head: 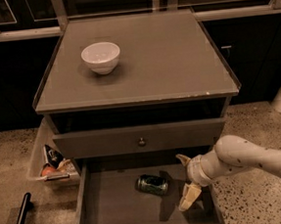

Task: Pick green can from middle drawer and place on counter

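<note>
Dim room: speckled stone floor (252, 124), dark cupboards (256, 59) behind a grey cabinet (104, 142); gripper (186, 178) low right over the middle drawer (114, 207).

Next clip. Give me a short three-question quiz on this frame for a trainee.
1. Where is the green can? A) upright on the floor B) on its side in the middle drawer C) behind the cabinet
2. True or false: the end effector is shut on the green can.
3. What stands on the counter?

Key:
1. B.
2. False. The end effector is open over the right side of the middle drawer, to the right of the green can and not touching it.
3. The white bowl, near the back left.
</note>
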